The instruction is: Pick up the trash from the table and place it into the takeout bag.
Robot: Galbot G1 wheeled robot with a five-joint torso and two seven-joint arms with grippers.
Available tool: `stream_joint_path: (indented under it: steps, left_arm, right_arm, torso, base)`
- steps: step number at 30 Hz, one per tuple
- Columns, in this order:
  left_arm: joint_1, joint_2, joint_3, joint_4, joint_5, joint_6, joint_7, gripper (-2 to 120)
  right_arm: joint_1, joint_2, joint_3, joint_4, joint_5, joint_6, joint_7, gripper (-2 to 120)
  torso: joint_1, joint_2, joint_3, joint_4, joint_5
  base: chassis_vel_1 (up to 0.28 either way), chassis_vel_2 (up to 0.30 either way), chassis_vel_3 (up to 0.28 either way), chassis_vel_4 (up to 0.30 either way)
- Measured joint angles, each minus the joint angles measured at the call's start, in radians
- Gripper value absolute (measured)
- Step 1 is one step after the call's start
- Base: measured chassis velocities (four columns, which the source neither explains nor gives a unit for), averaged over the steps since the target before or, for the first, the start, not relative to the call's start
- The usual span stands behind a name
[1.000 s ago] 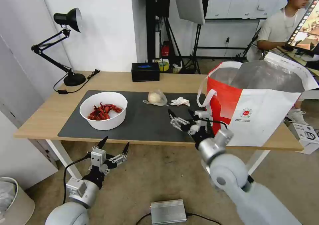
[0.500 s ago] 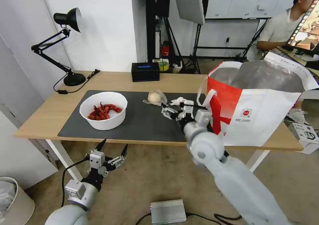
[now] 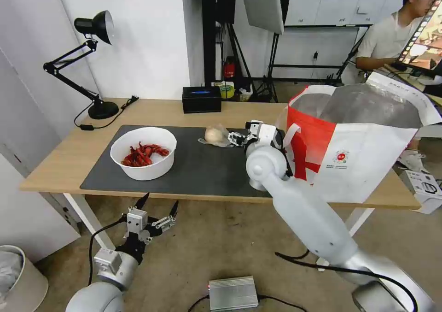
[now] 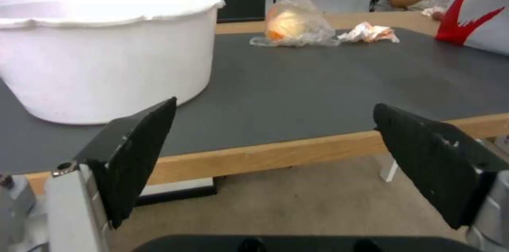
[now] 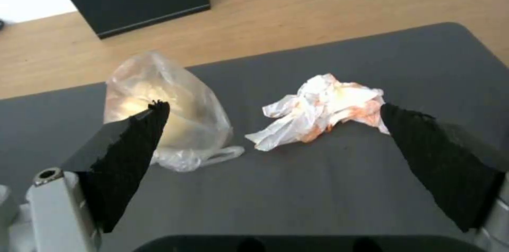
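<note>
Trash on table [image 3: 69,157]: 1 tissue [image 5: 323,111], 1 bag [image 5: 164,113], 1 bowl [image 3: 143,153] | right gripper [image 5: 270,136] spread above tissue | left gripper [image 4: 276,160] spread

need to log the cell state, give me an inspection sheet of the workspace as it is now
surface: wood table with grey mat
job's things: bowl of red shells, bagged lump and tissue on mat; takeout bag upright, open
clutter: black box, lamp
grippers: right gripper open above tissue; left gripper open, in front of table edge
cables: lamp cord on table
surroundings: silver box on floor
</note>
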Motion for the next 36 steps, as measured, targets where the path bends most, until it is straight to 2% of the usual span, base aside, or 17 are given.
stream_joint_path:
  steps: [15, 36]
  left_arm:
    - [-0.012, -0.004, -0.016, -0.005, -0.007, -0.002, 0.001, 100]
    - [-0.029, -0.005, 0.001, 0.023, -0.007, -0.019, 0.007, 100]
  right_arm:
    - [0.018, 0.078, -0.009, -0.076, -0.022, -0.007, 0.045, 100]
    - [0.084, 0.134, -0.018, -0.175, -0.028, -0.034, 0.147, 100]
  torso:
    - [0.000, 0.000, 0.000, 0.0000, 0.0000]
    - [0.000, 0.000, 0.000, 0.0000, 0.0000]
  base:
    - [0.000, 0.000, 0.000, 0.000]
    - [0.000, 0.000, 0.000, 0.000]
